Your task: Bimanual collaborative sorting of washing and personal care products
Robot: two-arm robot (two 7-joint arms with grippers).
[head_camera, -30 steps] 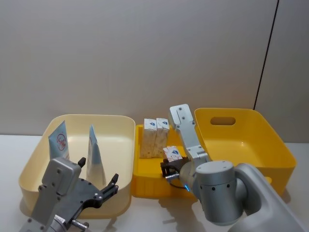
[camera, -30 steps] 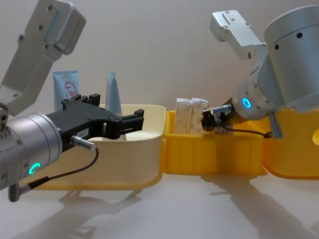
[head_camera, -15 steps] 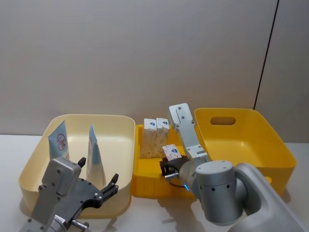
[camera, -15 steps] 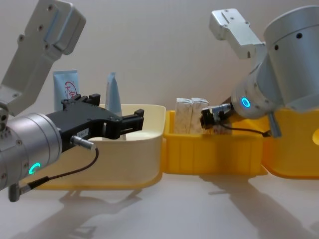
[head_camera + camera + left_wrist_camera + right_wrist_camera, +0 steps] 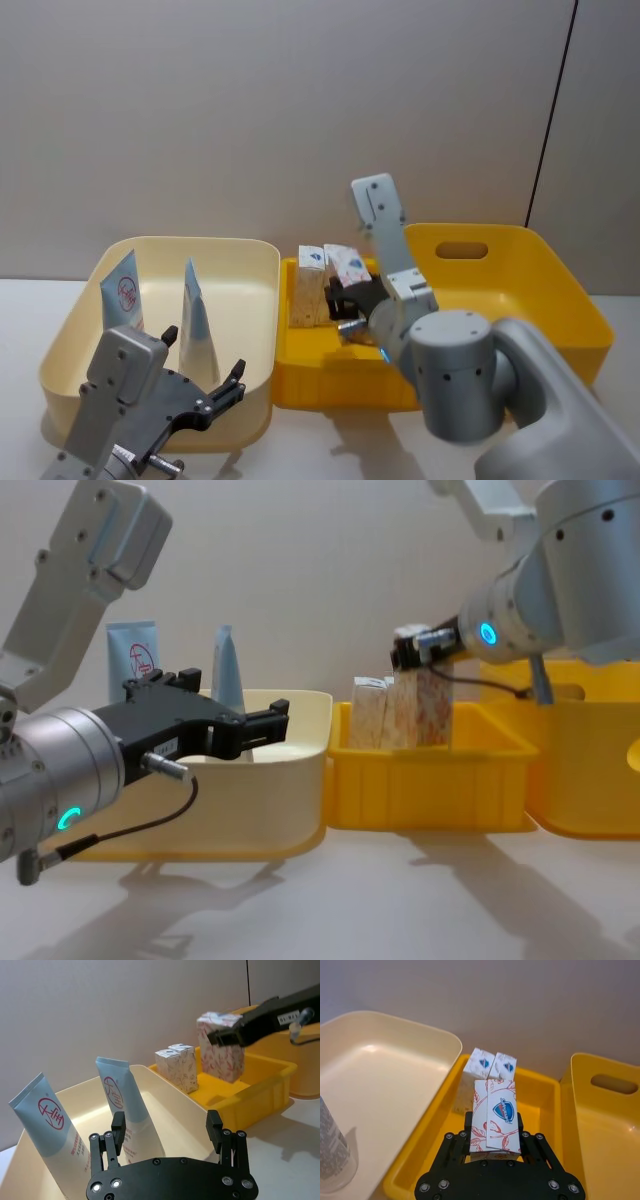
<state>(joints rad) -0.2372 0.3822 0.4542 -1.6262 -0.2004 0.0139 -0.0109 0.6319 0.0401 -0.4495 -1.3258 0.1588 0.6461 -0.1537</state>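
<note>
right pincer point(image 5: 494, 1130): closed on one carton point(image 5: 495, 1105), which is held roughly upright, lifted off the floor of the small yellow tray point(image 5: 430, 780) and over it. two more cartons point(image 5: 489, 1064) stand side by side, touching, at the far left of that tray. left pincer point(image 5: 166, 1125): open and empty, near the front of the cream bin point(image 5: 190, 242). two tubes point(image 5: 50, 1125) stand leaning inside this bin. a large yellow bin point(image 5: 560, 290) sits to the right on the bench point(image 5: 350, 900).

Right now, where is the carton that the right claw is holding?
In the head view, the carton hangs in the right claw over the small yellow tray in the middle, beside the standing cartons, left of the big yellow bin.
</note>
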